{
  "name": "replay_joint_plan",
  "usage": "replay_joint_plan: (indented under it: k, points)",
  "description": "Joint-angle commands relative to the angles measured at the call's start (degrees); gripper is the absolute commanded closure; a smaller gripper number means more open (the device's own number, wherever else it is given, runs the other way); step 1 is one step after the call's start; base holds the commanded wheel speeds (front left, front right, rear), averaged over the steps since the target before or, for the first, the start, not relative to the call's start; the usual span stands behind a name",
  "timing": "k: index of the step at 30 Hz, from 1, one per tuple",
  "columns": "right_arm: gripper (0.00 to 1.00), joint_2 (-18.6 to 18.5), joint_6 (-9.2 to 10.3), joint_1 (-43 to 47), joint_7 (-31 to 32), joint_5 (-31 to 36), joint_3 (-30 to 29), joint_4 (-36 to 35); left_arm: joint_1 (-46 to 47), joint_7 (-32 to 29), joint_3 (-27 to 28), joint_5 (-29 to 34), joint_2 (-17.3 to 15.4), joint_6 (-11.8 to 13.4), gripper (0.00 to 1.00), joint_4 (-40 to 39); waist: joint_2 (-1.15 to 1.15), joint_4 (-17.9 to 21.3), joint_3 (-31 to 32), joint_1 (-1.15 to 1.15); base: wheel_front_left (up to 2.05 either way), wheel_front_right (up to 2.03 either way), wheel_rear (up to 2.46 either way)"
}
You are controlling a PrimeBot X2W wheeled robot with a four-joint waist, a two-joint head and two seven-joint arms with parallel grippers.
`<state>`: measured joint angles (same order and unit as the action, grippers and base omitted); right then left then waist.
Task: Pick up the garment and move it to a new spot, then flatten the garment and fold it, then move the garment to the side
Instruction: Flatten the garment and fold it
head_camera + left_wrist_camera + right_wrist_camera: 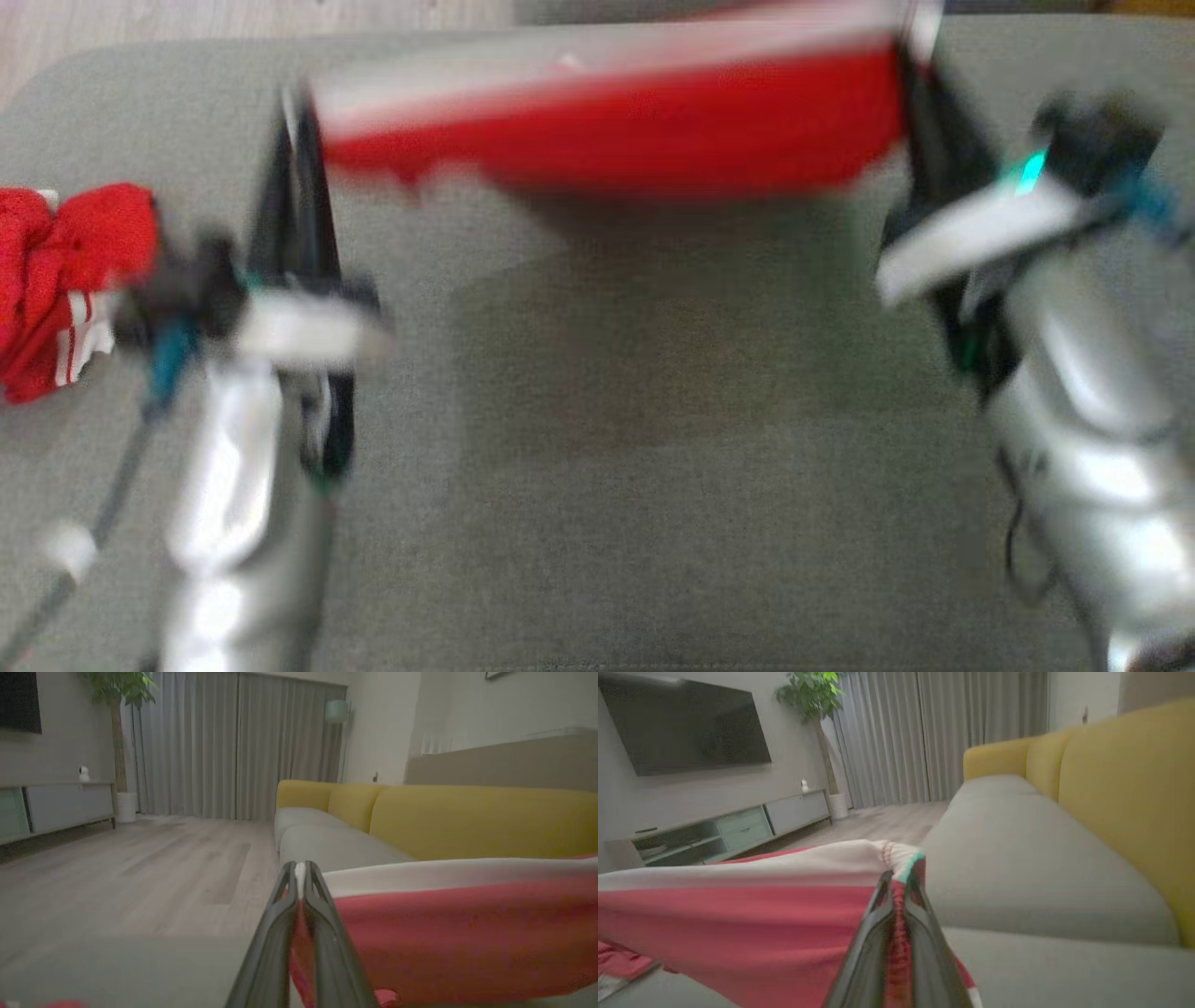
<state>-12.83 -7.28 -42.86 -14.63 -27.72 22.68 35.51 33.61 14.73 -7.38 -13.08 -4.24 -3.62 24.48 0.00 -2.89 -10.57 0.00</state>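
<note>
Head view | garment (pixel 607 121) held taut in air above far edge of sofa seat (pixel 653 420) | long axis left-right | left hand (pixel 297 112) pinched closed on left end, right hand (pixel 910 65) pinched closed on right end | likely next: lower flat

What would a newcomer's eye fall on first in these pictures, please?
First the red garment with its white band, held stretched above the grey cushion, the left hand shut on one end and the right hand on the other. Then the crumpled red heap at the cushion's left edge, and the yellow sofa back beyond.
</note>
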Motion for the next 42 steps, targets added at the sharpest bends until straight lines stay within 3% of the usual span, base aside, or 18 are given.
replay_joint_plan:
  k: [1, 6, 12, 23, 27, 32, 39, 42]
  points:
    - [1.0, 0.0, -0.21, 2.6, -0.4, -1.3, 0.8, -1.8, -2.7, 0.3, 3.4, -0.3, -1.0, -0.2, 1.0, -1.0, 0.0, 0.5, 0.6, 0.0, 0.0, 0.0, 0.0]
    - [1.0, 1.0, -0.21, 15.6, -0.4, -3.8, 0.5, -3.4, -15.4, 0.3, 6.2, -1.8, 1.0, -0.7, 1.0, 0.3, 0.0, 0.8, 4.0, 0.0, 0.0, 0.0, 0.0]
    - [1.0, 3.1, -0.21, 28.1, -0.4, -5.3, 2.3, -7.6, -25.5, 0.3, 5.2, -5.7, 1.3, -0.1, 1.0, -0.8, 0.0, 1.2, 9.0, 0.0, 0.0, 0.0, 0.0]
    - [1.0, 4.1, -0.21, 40.5, -0.4, -6.4, -0.7, -13.2, -35.5, 0.3, 4.7, -5.6, 1.3, 0.3, 1.0, -4.9, 0.0, 2.5, 11.8, 0.0, 0.0, 0.0, 0.0]
    - [1.0, 4.5, -0.21, 40.5, -0.4, -7.1, -1.8, -14.3, -33.6, 0.3, 4.6, -4.5, 1.4, -0.2, 1.0, -6.3, 0.0, 3.5, 11.0, 0.0, 0.0, 0.0, 0.0]
    - [1.0, 6.3, -0.21, 35.2, -0.4, -8.9, -2.9, -14.1, -23.2, 0.3, 4.2, -0.6, 0.6, -2.2, 1.0, -4.6, 0.0, 5.4, 7.3, 0.0, 0.0, 0.0, 0.0]
    - [1.0, 9.1, -0.21, 23.1, -0.4, -12.0, -4.2, -8.1, -1.3, -1.1, -2.1, -0.9, -3.9, -3.8, 1.0, 9.1, 0.0, 8.5, 0.0, 0.0, 0.0, 0.0, 0.0]
    - [1.0, 9.7, -0.21, 18.9, -0.4, -13.6, -3.2, -5.0, 5.9, -2.4, -7.8, -3.1, -5.7, -3.8, 1.0, 13.5, 0.0, 9.7, -2.5, 0.0, 0.0, 0.0, 0.0]
